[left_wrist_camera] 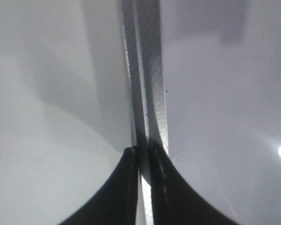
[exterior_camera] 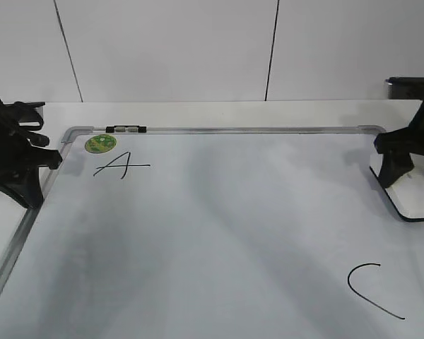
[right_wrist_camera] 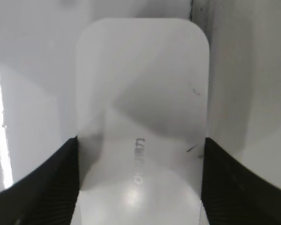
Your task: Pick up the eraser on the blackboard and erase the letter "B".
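Straddling the eraser (right_wrist_camera: 141,117), the right gripper (right_wrist_camera: 140,187) has a dark finger (right_wrist_camera: 42,187) against each long side of the white rounded block, so it is closed on it; faint grey lettering shows on the eraser's top in the right wrist view. In the exterior view the same gripper (exterior_camera: 403,159) stands at the right edge of the blackboard (exterior_camera: 219,233), with the eraser (exterior_camera: 420,198) under it, white on top with a thin black base, resting on the board close to the grey frame near the far right corner. I cannot tell whether its base is flat on the surface or slightly raised. On the opposite side the left gripper (exterior_camera: 46,159) sits at the board's left edge near the far left corner, its fingers drawn together with only a thin slit between them and nothing held; the left wrist view shows the gripper (left_wrist_camera: 143,187) directly above the metal frame strip (left_wrist_camera: 150,70), which runs straight away from the camera. A round green sticker (exterior_camera: 100,143) lies just inside the far left corner, and a small black-and-clear marker (exterior_camera: 126,129) rests along the far frame rail just beside it. A handwritten black "A" (exterior_camera: 120,167) sits just below the sticker, and a black "C" (exterior_camera: 371,289) is drawn in the near right part of the board, well apart from the "A". Between the two letters the white surface shows only soft grey shadows, with no "B" legible in any view.
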`<state>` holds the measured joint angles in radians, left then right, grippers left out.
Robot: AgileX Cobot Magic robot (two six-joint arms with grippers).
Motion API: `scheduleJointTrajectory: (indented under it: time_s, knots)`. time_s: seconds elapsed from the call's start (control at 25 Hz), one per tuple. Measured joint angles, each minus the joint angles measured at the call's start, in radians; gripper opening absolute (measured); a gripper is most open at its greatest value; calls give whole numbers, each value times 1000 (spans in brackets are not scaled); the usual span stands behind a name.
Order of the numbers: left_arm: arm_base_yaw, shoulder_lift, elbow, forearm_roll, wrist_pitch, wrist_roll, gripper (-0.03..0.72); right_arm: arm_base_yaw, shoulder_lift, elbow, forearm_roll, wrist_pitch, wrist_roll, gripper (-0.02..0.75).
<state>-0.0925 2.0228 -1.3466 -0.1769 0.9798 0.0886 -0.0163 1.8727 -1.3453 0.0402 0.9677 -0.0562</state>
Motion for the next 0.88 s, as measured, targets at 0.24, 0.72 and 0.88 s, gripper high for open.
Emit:
scheduleJointTrajectory:
  time_s: [0.24, 0.72, 0.88]
  knots:
    - [0, 0, 0, 0, 0, 0, 25, 0, 2, 63, -2, -11, 0, 553]
    - [0, 0, 0, 0, 0, 0, 25, 0, -2, 92, -10, -45, 0, 553]
    - [0, 0, 0, 0, 0, 0, 25, 0, -2, 92, -10, -44, 0, 553]
